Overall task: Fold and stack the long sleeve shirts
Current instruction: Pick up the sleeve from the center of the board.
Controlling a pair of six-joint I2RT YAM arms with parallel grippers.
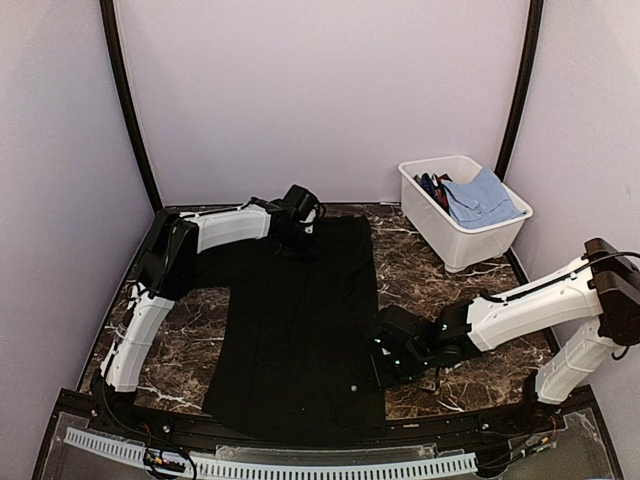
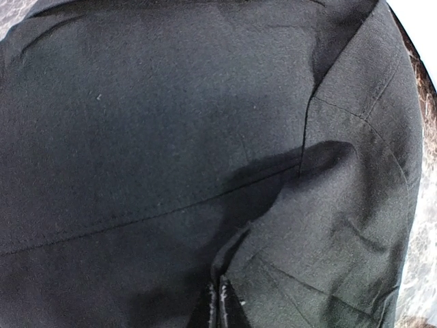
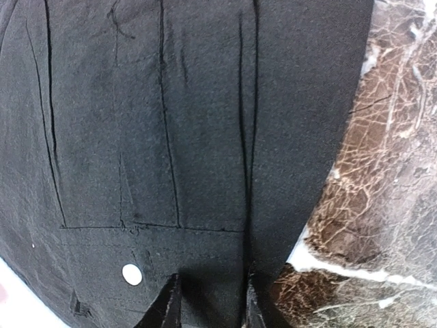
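The black shirt was found spread flat on the marble table. At its near right edge, the right gripper was noted with jaws apart, cloth between them. At the far edge, the left gripper was pinched closed on the black shirt

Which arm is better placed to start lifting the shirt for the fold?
Left, probably: the left gripper is shut on the shirt at its far edge, while the jaws of the right gripper stand apart over the right edge.
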